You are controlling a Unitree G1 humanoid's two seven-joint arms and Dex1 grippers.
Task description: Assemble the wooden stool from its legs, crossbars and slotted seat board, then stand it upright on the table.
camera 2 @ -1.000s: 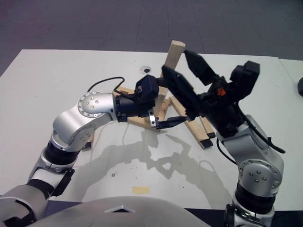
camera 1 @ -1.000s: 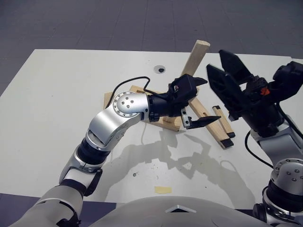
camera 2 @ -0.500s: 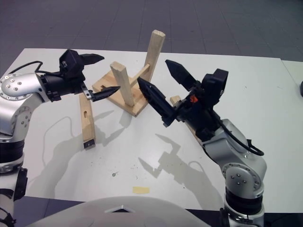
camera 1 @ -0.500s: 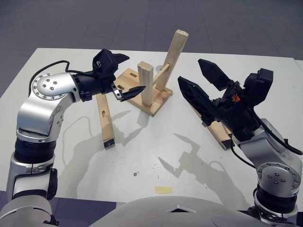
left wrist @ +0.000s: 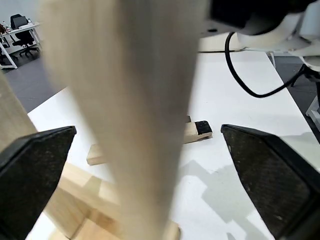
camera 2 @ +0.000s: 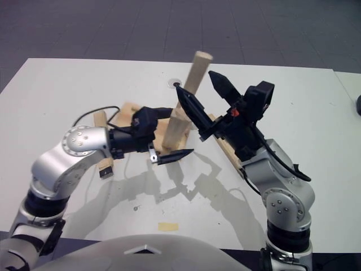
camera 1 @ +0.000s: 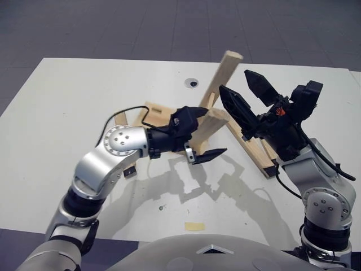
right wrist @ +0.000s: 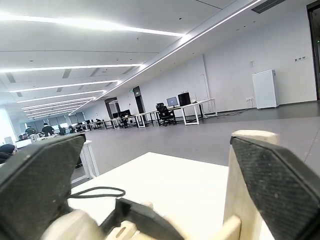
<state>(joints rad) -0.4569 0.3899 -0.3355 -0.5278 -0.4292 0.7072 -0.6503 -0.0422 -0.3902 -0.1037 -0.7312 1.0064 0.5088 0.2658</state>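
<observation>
Near the bottom edge of the white table, a small tan scrap of tape lay flat. Just above it, at centre frame, the left gripper hung with its fingers spread wide to either side of the short leg. This was a square, pale-wood post standing up from the seat board. In the left wrist view the grainy black pads stood clear of the wood on both sides.

The left arm covered most of the flat board and most of a loose leg at centre left, whose black-capped end showed. Right of centre a second loose leg, also black-capped, lay flat on the table, partly behind the right gripper. That gripper was open too, its long tapered fingers splayed just right of the tall leg, which rose tilted from the board toward the upper middle of the frame. Beyond it a round cable port sat in the tabletop.

Half a second before, the left gripper had been at upper left beside the board; it had since swung in to the centre. Both upright legs stood further right and lower in the frame than before. The right gripper had sunk slightly.
</observation>
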